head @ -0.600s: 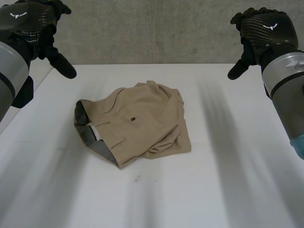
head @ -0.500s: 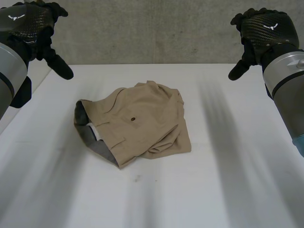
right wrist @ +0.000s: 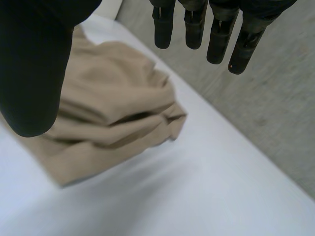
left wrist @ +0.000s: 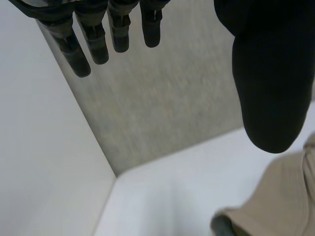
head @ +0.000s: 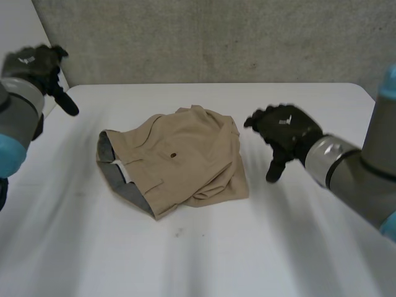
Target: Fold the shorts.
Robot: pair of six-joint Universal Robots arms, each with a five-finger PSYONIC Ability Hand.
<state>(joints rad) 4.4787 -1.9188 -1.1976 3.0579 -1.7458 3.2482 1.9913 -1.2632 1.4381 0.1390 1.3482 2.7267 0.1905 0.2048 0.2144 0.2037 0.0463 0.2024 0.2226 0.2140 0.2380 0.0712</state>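
You've got the tan shorts (head: 176,161) lying in a rough fold mid-surface (head: 278,247), waistband toward the left arm's side. Your right hand (head: 284,133) hovers just beside their right edge, fingers loose and spread, holding nothing. Left hand (head: 34,68) hangs well away near the far left corner, fingers straight, empty too.

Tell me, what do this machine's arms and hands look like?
Both arms, the left arm and right arm, are thick grey tubes with light-blue caps. The left hand and right hand are black and glove-like, each with a small white mark on its back. The fingers look segmented and hard, the thumb smooth and padded.
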